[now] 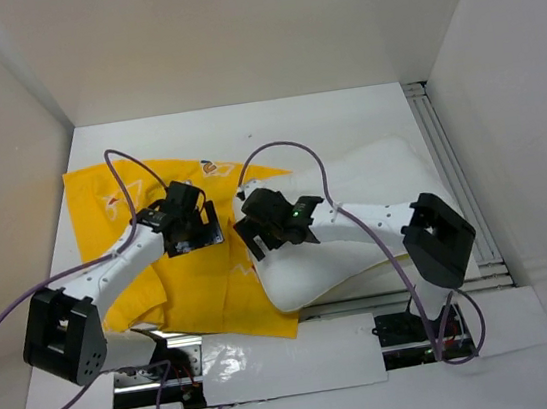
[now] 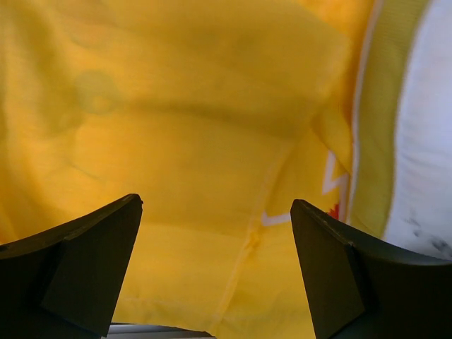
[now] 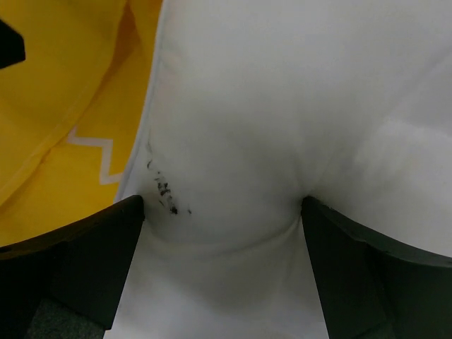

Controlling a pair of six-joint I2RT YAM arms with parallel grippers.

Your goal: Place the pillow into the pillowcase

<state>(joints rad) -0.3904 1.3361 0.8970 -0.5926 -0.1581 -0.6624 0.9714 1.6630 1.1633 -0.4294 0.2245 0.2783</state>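
Note:
The yellow pillowcase [image 1: 205,294] lies flat and rumpled on the left of the table. The white pillow [image 1: 371,177] lies to its right, its left edge meeting the pillowcase. My left gripper [image 1: 197,233] is open and hovers close over the yellow fabric [image 2: 176,141], holding nothing; the pillow's yellow-edged side [image 2: 427,141] shows at the right of its view. My right gripper [image 1: 256,237] is open wide at the pillow's left end. Its fingers press into the puffy white surface [image 3: 282,106], which bulges between them. The pillowcase [image 3: 63,92] lies just to the left.
White walls enclose the table on the left, back and right. A metal rail [image 1: 451,171] runs along the right side. Purple cables [image 1: 291,147] loop over both arms. The arm bases and mounting plates [image 1: 273,356] sit at the near edge.

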